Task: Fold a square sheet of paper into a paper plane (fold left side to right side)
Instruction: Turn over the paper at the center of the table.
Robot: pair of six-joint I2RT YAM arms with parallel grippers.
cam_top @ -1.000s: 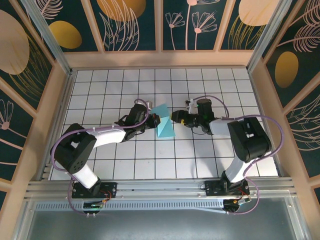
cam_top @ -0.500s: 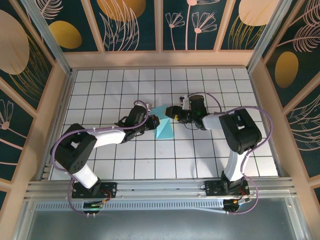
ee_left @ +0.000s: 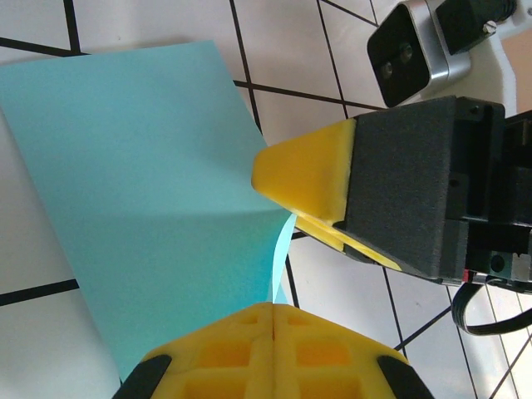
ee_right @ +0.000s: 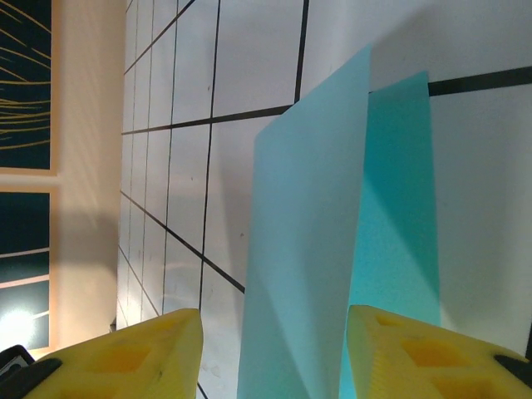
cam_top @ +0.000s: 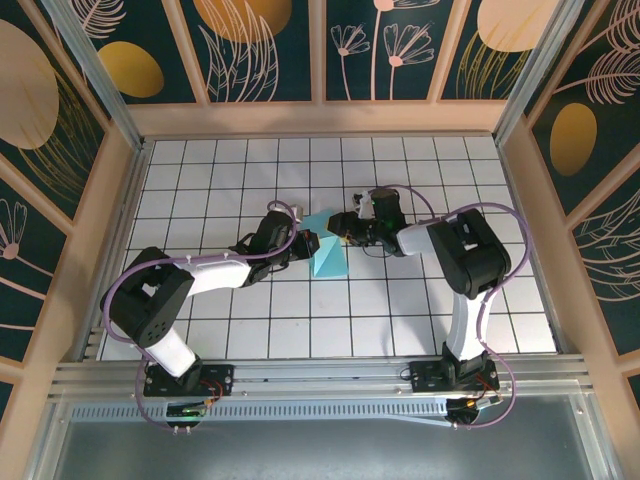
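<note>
Your left wrist view shows the left gripper (ee_left: pixel 273 314) pinched shut on the turquoise sheet of paper (ee_left: pixel 141 191). From above, the sheet sits mid-table and that grip is hidden. The right gripper (ee_right: pixel 273 320) stands part-open astride a raised flap, and the flap's lower end is cut off.

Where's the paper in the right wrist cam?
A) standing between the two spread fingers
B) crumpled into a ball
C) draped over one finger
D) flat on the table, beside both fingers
A: the paper rises between the right gripper's yellow fingers, which stand apart on either side of it.
</note>
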